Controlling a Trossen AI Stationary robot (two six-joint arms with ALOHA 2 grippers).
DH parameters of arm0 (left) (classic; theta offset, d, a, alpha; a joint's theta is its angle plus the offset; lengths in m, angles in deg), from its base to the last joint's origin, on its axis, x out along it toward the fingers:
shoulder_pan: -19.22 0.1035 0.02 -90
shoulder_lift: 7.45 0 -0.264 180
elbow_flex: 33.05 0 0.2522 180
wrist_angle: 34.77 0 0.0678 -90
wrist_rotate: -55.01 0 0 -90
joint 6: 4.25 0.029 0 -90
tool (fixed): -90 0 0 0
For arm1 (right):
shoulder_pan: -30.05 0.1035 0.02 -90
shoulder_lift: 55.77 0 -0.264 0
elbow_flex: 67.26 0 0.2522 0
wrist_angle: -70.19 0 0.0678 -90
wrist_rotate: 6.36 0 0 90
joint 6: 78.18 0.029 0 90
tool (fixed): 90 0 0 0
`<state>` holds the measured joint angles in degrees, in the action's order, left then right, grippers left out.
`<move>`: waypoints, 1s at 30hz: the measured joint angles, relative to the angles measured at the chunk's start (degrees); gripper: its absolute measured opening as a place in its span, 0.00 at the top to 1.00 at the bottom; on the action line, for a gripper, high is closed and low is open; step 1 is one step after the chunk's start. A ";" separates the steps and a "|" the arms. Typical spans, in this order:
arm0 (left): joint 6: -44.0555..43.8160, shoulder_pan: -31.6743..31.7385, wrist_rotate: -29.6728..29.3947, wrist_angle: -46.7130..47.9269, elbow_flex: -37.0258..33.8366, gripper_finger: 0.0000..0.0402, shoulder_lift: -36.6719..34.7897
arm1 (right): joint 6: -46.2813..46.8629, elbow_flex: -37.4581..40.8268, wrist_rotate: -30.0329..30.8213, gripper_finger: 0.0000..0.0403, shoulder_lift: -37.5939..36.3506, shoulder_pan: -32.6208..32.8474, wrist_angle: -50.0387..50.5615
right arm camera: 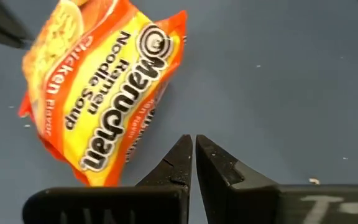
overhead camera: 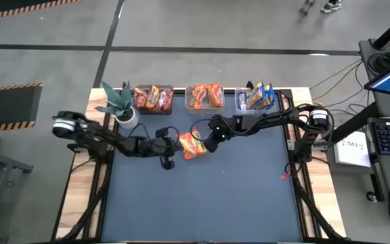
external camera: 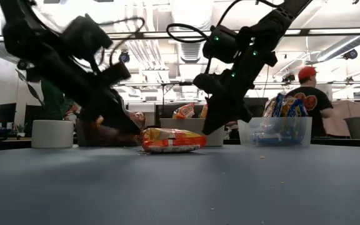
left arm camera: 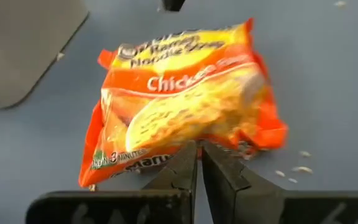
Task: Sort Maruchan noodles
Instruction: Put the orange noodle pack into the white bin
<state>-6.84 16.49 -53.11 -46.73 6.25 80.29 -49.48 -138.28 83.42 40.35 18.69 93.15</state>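
Maruchan noodles: one orange packet [overhead camera: 193, 145] lies flat on the dark blue-grey desk [overhead camera: 202, 203] near its middle, between the two hands.

High view: left hand [overhead camera: 168, 163] sits just beside the packet on its left; right hand [overhead camera: 208, 144] is at the packet's right edge. Three plastic bins line the far edge of the desk: the left bin [overhead camera: 154, 99] holds dark red and orange packets, the middle bin [overhead camera: 204, 96] orange ones, the right bin [overhead camera: 256, 97] blue-and-yellow ones. A potted plant [overhead camera: 120, 103] with spiky green leaves in a white round pot stands left of the bins.

Low view: packet [external camera: 174, 139] rests on the desk, puffy and crinkled, glossy film. Both dark arms slope down to it from either side. White cylindrical pot [external camera: 52, 134] at left; right bin [external camera: 275, 131] translucent, straight-walled. A person in a red cap and dark shirt [external camera: 309, 100] stands in the room behind.

Left wrist view: packet [left arm camera: 185, 106] shows "Chicken" lettering and a noodle print; the film is wrinkled, with serrated end seams. The left hand's fingers [left arm camera: 179, 171] are pressed together, tips at the packet's near edge; whether they pinch film I cannot tell. Small pale crumbs [left arm camera: 294, 169] lie on the desk beside it.

Right wrist view: packet [right arm camera: 104, 93] with "Maruchan Ramen Noodle Soup" printing. The right hand's fingers [right arm camera: 219, 168] are pressed together, just beside the packet, holding nothing.
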 joint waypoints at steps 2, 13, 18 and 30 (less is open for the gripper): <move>0.16 1.10 0.24 -3.25 0.00 0.98 3.02 | 1.21 -0.01 -1.80 0.95 0.00 -0.43 -0.14; 2.00 1.65 7.34 -2.14 2.56 1.00 2.20 | 4.69 -1.42 -13.87 0.61 -0.24 -3.19 -0.76; 6.76 1.82 8.65 -2.29 2.58 1.00 -2.58 | 4.79 -1.31 -13.90 0.44 -0.24 -3.67 -2.00; 4.85 4.34 8.27 -3.08 1.98 1.00 5.04 | 5.84 -1.11 -19.80 0.28 2.41 -4.54 -8.65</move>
<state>-1.99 20.83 -44.84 -49.80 8.23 85.33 -43.64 -139.38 63.63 42.76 14.15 84.50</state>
